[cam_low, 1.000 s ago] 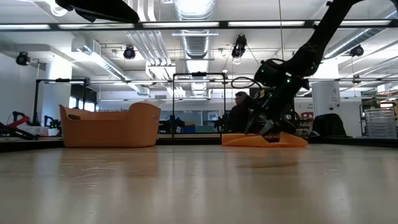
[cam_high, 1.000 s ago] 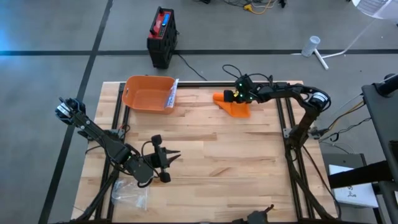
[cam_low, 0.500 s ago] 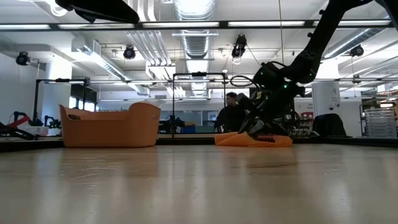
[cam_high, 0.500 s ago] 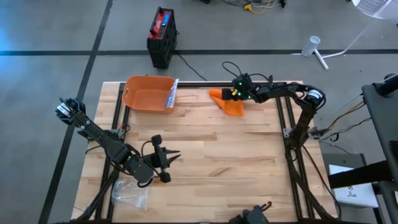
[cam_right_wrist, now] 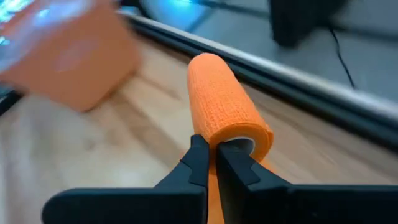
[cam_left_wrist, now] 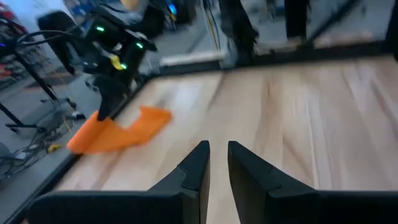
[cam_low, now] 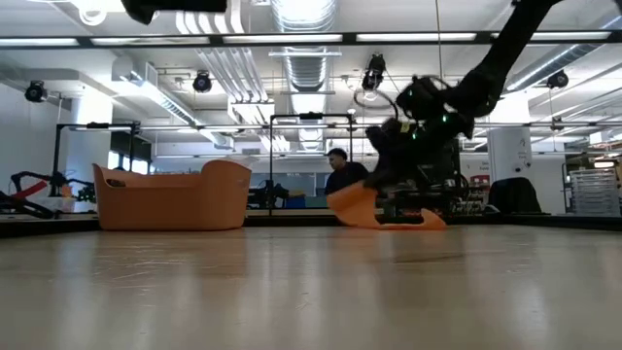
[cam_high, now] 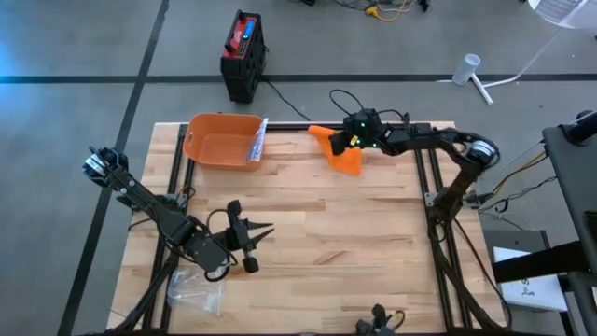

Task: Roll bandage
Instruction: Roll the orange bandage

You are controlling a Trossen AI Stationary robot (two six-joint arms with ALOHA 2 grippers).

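An orange bandage [cam_high: 342, 154] lies at the table's far edge, right of the middle. Its rolled part [cam_right_wrist: 224, 106] is lifted and its loose tail [cam_low: 413, 221] rests on the wood. My right gripper [cam_right_wrist: 214, 158] is shut on it; in the high view the gripper [cam_high: 343, 142] sits over the bandage's middle. My left gripper [cam_high: 264, 227] hovers over the near left of the table, slightly open and empty, and points toward the bandage [cam_left_wrist: 118, 130]. My right gripper pinches the bandage between its two fingers at the lower rim of the roll's near end [cam_right_wrist: 214, 144]. The fingers slant down from the table's right. The roll [cam_low: 352, 202] is tilted up off the wood, while the tail still lies on the table.
An orange basket [cam_high: 216, 154] stands at the far left with a packet [cam_high: 258, 140] against its right wall. A clear plastic bag [cam_high: 196, 294] lies at the near left corner. A black and red box [cam_high: 242, 51] stands on the floor beyond the table.
My right gripper has shut on the bandage, rolled its wrist, and risen a little toward the table's far left. The bandage's rolled end has come up off the wood and swung left; its tail has stayed down.
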